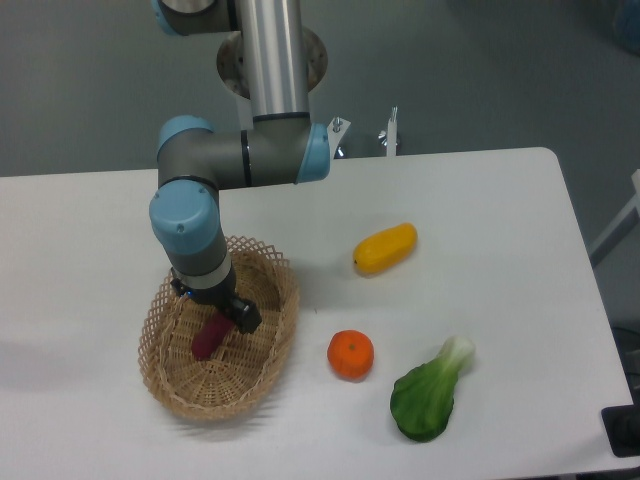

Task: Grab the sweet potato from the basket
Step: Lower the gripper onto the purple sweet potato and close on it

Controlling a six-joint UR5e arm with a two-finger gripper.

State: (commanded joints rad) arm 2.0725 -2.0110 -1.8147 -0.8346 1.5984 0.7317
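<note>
Wicker basket (170, 385): end effector (222, 318) hides the upper end of the sweet potato (207, 339).

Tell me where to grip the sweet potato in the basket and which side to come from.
Grip the sweet potato across its narrow width near the middle, coming straight down from above. It lies flat and slanted on the floor of the basket, whose raised rim blocks any sideways approach. The end effector is already down over its upper end; its fingers are open, not yet gripping.

I can read no text, label, brand or number anywhere in this view. Nothing near the jaws carries legible markings either.
</note>
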